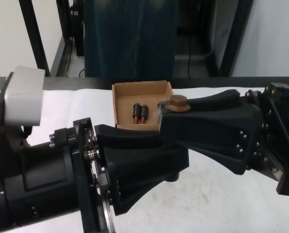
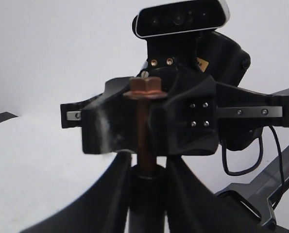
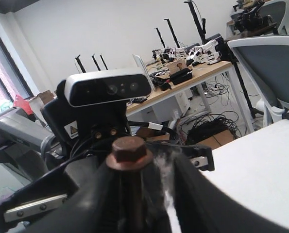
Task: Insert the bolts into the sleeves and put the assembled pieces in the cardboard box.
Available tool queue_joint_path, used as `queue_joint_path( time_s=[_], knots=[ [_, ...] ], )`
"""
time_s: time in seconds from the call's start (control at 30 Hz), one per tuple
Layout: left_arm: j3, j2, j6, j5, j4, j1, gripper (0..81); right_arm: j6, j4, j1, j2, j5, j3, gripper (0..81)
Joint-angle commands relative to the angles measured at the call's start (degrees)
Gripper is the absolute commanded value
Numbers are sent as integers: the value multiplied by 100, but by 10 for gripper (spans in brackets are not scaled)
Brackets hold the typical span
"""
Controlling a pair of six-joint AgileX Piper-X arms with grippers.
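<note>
A copper hex-head bolt [image 1: 177, 103] stands upright above the bench, just in front of the cardboard box [image 1: 116, 104]. My right gripper [image 1: 169, 116] comes in from the right and is opening around the bolt [image 3: 130, 151] just under its head. My left gripper [image 2: 145, 170] is below it, shut on a black sleeve [image 2: 145, 187]. The bolt's shank [image 2: 144, 131] runs down into the sleeve's top. In the high view the left gripper [image 1: 176, 160] lies under the right one and the sleeve is mostly hidden. Two assembled pieces [image 1: 140, 113] lie in the box.
White cloth [image 1: 217, 194] covers the bench. The bench's far edge runs just behind the box, with dark frame posts [image 1: 32, 34] and a blue panel [image 1: 129, 34] beyond it. The arms' bulky bodies take up the near left and the right side.
</note>
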Motion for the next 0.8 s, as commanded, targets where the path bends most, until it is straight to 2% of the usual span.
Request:
queue_joint_path(
  time_s=[0.0,0.1,0.37,0.43,0.57,0.77],
  knots=[
    [-131,-3,289,59,-51,-17,9,28,108,13,13,-75,-2,346],
    [-131,-3,338,59,-8,-17,9,28,97,13,13,-75,-2,316],
    [-131,-3,632,13,-8,-17,9,39,-260,13,13,-75,-2,321],
    [-131,-3,631,13,17,-17,9,67,-280,13,13,-75,-2,375],
    [-131,-3,671,13,79,-17,9,170,-279,13,13,-75,-2,549],
    [-131,-3,644,13,78,193,9,208,-279,13,13,-333,-2,570]
  ],
)
